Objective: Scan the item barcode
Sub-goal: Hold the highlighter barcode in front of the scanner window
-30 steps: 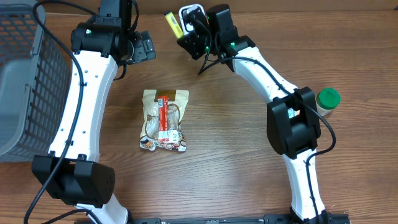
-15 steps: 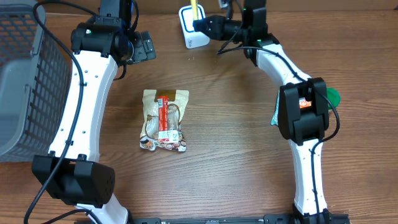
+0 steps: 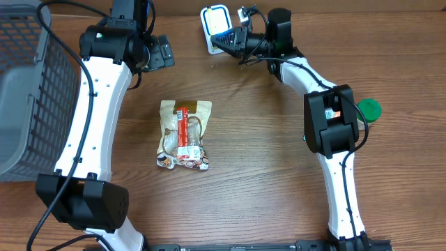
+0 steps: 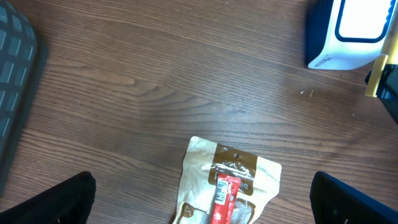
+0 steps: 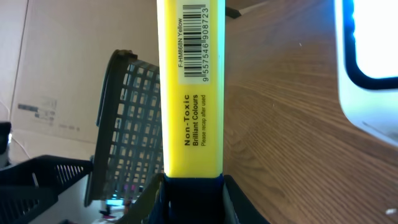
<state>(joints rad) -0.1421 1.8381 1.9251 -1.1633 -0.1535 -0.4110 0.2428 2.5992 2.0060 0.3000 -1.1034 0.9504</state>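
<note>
Yellow highlighter (image 5: 189, 87), one, clamped in the right tool (image 5: 189, 182) beside one white scanner (image 3: 216, 21); left tool (image 3: 159, 52) spread wide; one snack packet (image 3: 183, 134) on the bench (image 3: 265, 174).

Bare tabletop (image 3: 258, 153) lies open between the snack packet (image 3: 184, 135) at mid-table and the right arm (image 3: 331, 132), while the mesh basket (image 3: 28, 90) walls off the left edge, the white scanner (image 3: 214, 28) and right gripper (image 3: 223, 42) crowd the far edge, and a green-lidded jar (image 3: 367, 110) stands beside that arm
</note>
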